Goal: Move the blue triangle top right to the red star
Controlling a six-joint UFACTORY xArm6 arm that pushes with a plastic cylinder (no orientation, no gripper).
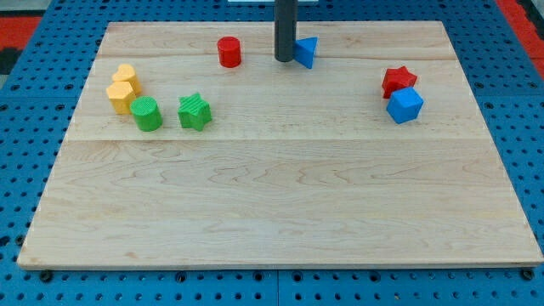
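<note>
The blue triangle (306, 52) lies near the view's top, a little right of centre. My tip (284, 59) stands right against its left side, touching or nearly so. The red star (398, 81) lies far to the right of the triangle and a little lower, near the board's right edge. A blue cube (405, 105) sits just below the red star, touching it.
A red cylinder (229, 52) stands left of my tip. At the view's left are a yellow block (123, 88), a green cylinder (146, 113) and a green star (195, 111). The wooden board (280, 204) rests on a blue pegboard.
</note>
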